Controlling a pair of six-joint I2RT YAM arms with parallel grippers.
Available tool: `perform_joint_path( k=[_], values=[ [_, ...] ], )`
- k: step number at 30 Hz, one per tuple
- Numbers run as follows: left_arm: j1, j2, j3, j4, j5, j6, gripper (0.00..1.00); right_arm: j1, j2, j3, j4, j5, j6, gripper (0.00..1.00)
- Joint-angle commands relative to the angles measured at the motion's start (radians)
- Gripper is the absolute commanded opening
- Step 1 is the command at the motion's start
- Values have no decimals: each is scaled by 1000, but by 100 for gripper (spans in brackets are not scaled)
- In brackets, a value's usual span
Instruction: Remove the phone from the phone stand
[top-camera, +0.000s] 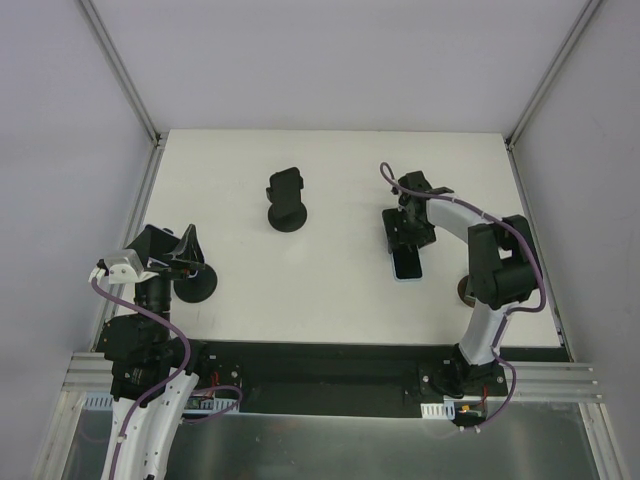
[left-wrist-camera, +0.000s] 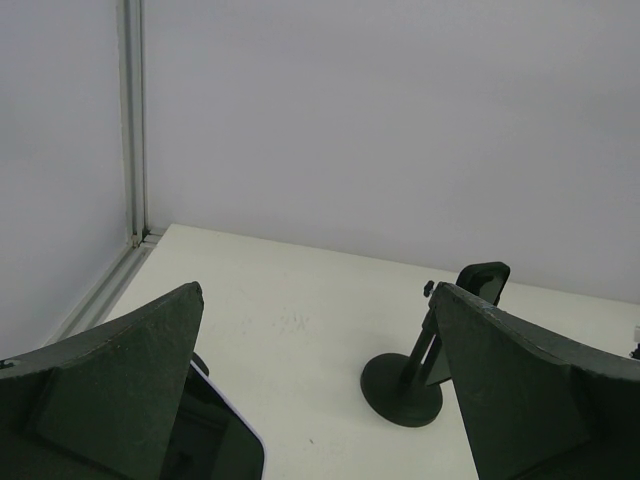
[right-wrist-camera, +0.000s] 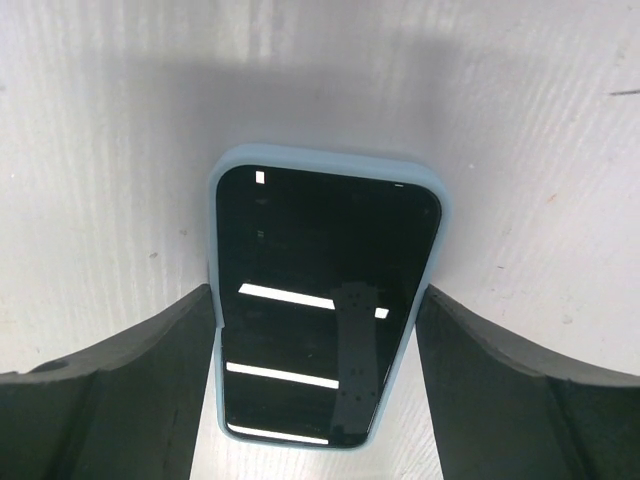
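A phone in a light blue case (right-wrist-camera: 320, 300) lies screen up on the white table (top-camera: 330, 290); it also shows in the top view (top-camera: 407, 264). My right gripper (right-wrist-camera: 315, 292) straddles its middle with both fingers against the case sides, and shows in the top view (top-camera: 405, 232) too. A black phone stand (top-camera: 287, 205) stands mid-table, also seen in the left wrist view (left-wrist-camera: 405, 385); I cannot tell whether its cradle holds anything. My left gripper (left-wrist-camera: 318, 300) is open and empty at the left side (top-camera: 170, 248).
A second round black stand base (top-camera: 197, 285) sits beside my left gripper. A dark phone with a white edge (left-wrist-camera: 225, 440) shows low left, partly hidden by my left finger. A small brown object (top-camera: 465, 291) lies by the right arm. Walls enclose the table.
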Motion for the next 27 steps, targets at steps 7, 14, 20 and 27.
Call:
perform_joint_path(
  k=[7,14,20,27],
  values=[
    [-9,-58,-6,23,11,14,99,-17,18,25,-75,112,99,67],
    [-10,-88,-6,23,3,18,99,-23,-100,67,-105,84,105,96],
    [-15,-111,-8,23,-16,24,99,-137,-296,17,-139,124,297,96],
    [-27,-134,-6,23,-22,24,99,-422,-635,-220,-142,191,485,96]
  ],
)
